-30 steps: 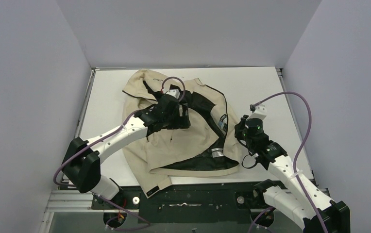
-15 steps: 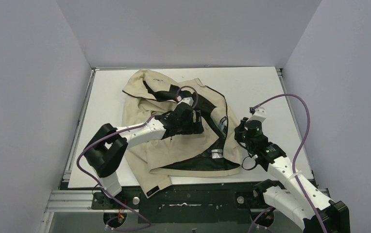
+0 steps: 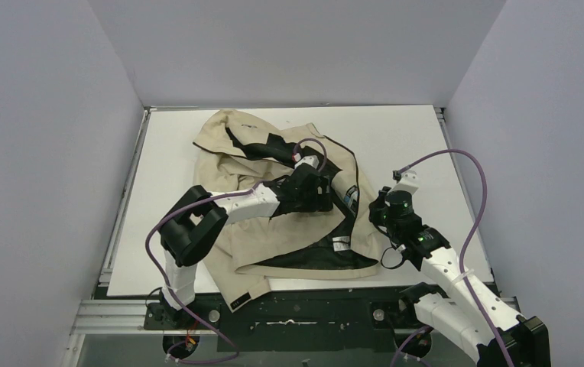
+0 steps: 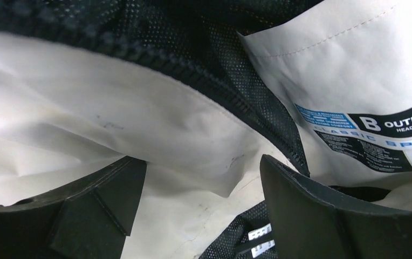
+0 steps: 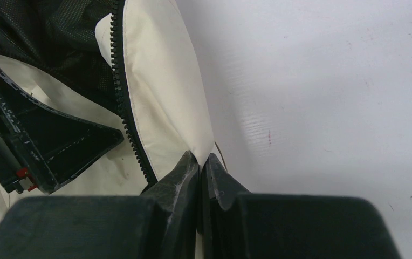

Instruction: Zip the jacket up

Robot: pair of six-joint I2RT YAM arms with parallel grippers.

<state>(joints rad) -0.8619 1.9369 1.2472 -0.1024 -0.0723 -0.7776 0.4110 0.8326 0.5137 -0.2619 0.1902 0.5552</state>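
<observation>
The beige jacket lies crumpled and open on the white table, its black lining turned up along the right side. My left gripper is open and low over the lining near the jacket's right edge. In the left wrist view its fingers straddle beige fabric, with the dark zipper teeth and a printed label just beyond. My right gripper is shut on the jacket's right front edge. In the right wrist view it pinches beige fabric just beside the zipper teeth.
The white table is bare to the right of the jacket and along the back. Grey walls close in on three sides. The left gripper's finger shows close beside the right gripper. The purple cable loops over the right arm.
My left arm has swung right across the jacket, from its middle to the lining near the right edge. The right gripper has stayed nearly still, holding the edge.
</observation>
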